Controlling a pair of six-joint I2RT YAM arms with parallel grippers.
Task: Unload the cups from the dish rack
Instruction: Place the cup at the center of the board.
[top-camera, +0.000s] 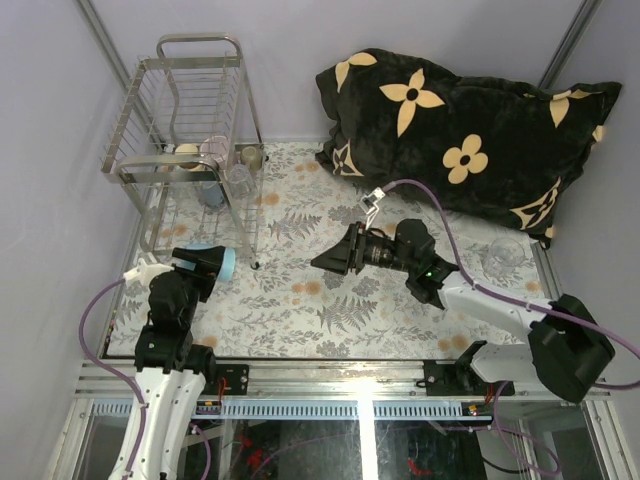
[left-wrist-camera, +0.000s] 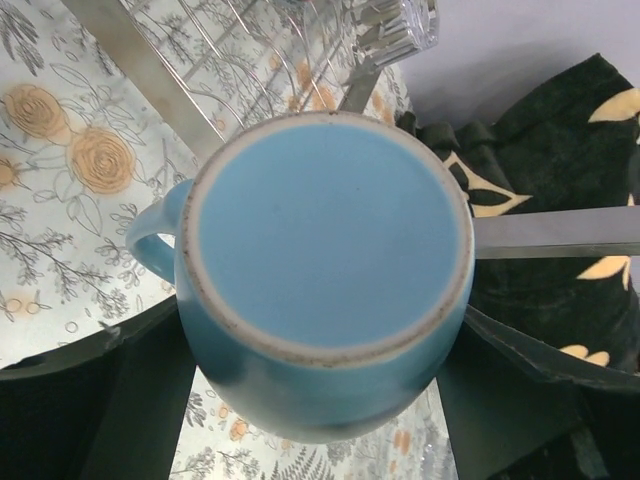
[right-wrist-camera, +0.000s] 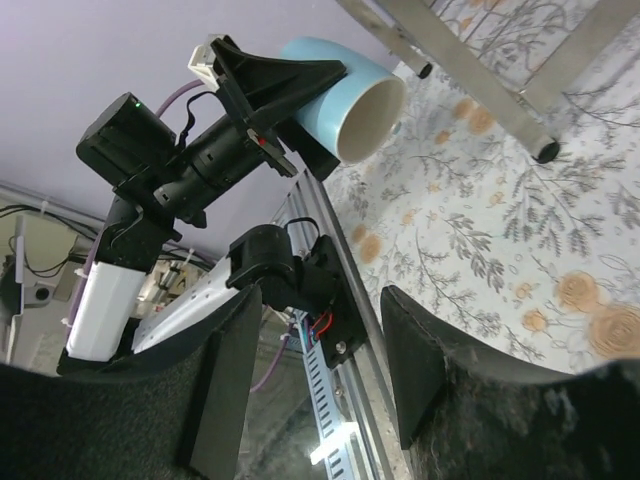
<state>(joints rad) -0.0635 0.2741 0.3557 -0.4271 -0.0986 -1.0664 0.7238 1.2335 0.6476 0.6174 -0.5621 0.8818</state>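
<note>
Light blue mug (left-wrist-camera: 325, 235) in left hand (left-wrist-camera: 320, 395), speckled base rim

A table (top-camera: 300, 300) covered in a floral-print cloth carries a wire dish rack (top-camera: 150, 162) at its far left corner, a big dark flowered pillow (top-camera: 470, 130) along the far right, and a clear glass (top-camera: 503, 255) just beside that pillow.

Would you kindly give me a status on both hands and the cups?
Left hand shut on light blue ceramic mug, outside silver wire dish rack. Right hand open, empty. Other cups in rack. Rack close beside mug.
</note>
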